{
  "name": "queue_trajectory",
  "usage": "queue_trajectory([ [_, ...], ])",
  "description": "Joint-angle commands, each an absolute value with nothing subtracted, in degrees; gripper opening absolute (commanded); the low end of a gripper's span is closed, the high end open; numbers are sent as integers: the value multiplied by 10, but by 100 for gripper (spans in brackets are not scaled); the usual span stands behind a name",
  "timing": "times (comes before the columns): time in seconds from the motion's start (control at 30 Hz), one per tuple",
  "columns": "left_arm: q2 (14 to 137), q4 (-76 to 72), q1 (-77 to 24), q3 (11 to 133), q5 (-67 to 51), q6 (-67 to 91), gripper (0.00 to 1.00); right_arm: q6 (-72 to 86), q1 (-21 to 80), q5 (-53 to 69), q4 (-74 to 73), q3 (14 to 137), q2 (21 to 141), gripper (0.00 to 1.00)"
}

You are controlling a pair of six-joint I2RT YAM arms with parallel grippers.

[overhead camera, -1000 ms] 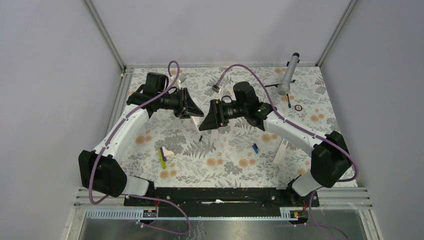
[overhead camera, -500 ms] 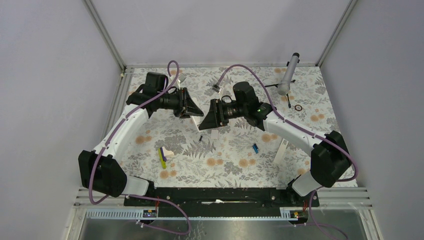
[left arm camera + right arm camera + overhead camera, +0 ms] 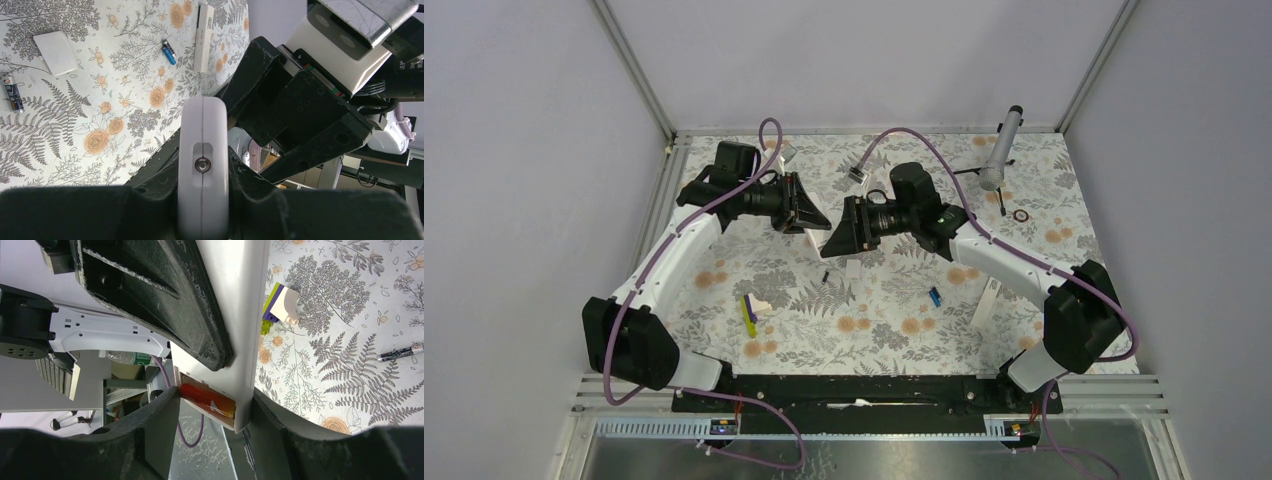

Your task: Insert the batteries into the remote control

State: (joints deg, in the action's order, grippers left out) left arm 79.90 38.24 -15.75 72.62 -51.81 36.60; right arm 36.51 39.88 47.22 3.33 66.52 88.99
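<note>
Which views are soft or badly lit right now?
Top external: sharp, evenly lit, faint shadows on the table. Left wrist: remote control and table crisp, left fingers dark and blurred. Right wrist: right fingers dark, blurred; table beyond sharp.

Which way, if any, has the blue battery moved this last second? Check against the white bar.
No. The blue battery lies where it did, same gap left of the white bar.

We see a floral table [image 3: 894, 340] bearing the blue battery [image 3: 934, 296], the black-and-silver battery [image 3: 13, 95], a white bar [image 3: 984, 300], a white cover [image 3: 56, 46] and a yellow-purple block [image 3: 749, 314].
</note>
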Motion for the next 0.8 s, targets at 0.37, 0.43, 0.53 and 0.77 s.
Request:
queue_trajectory([
  [0.37,795,336,-144,753,-574,396,0,393,401,452,76,664,885,74],
  [0.43,793,336,-139,748,-575,388,0,404,399,451,85,662,877,80],
  [0.53,789,336,-132,741,-570,377,0,428,396,454,118,650,862,87],
  [0.77,774,337,-110,736,-566,345,0,502,383,474,213,615,831,93],
])
